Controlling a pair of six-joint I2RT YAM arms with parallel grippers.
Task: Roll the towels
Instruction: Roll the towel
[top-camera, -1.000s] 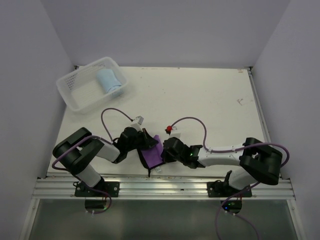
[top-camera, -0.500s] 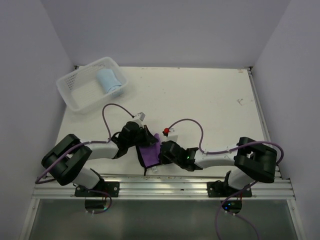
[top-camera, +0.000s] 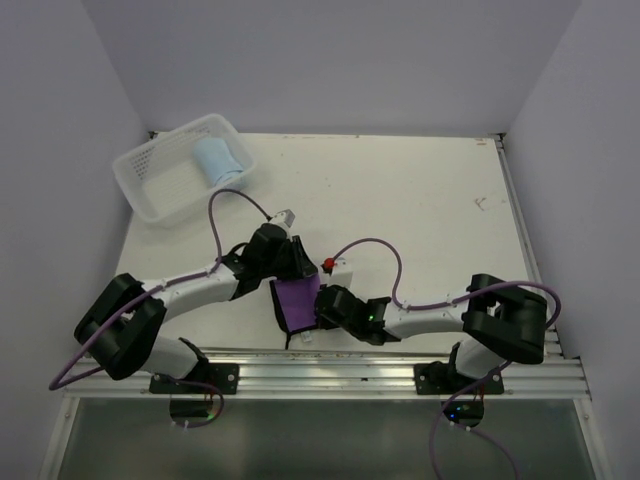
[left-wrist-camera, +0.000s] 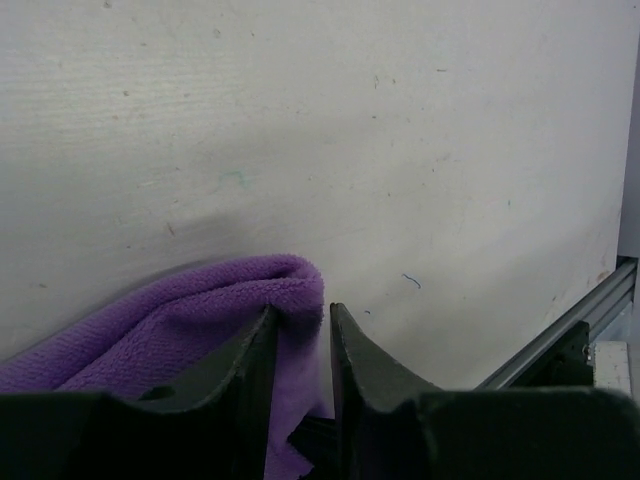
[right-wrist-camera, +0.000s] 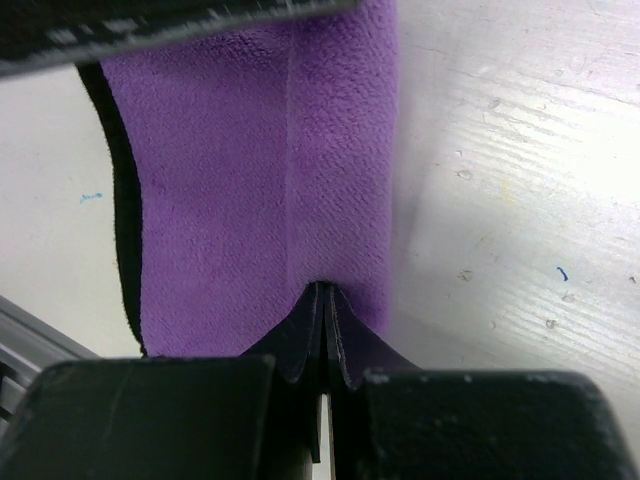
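**Purple towel (top-camera: 297, 303) lying near the table's front edge, an arm at each end**
Right gripper (right-wrist-camera: 322, 292) is clenched on the towel's edge, evidently to anchor it. Left gripper (left-wrist-camera: 300, 312) has its jaws narrowly parted astride the far fold (no visible pinch), judged ready to re-grip for rolling. Blue towel (top-camera: 218, 160) sits, apparently rolled, in the basket (top-camera: 150, 195), well apart.

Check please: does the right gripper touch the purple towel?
Touching. The right wrist view shows the right gripper shut, its fingertips pinching a crease of the purple towel.
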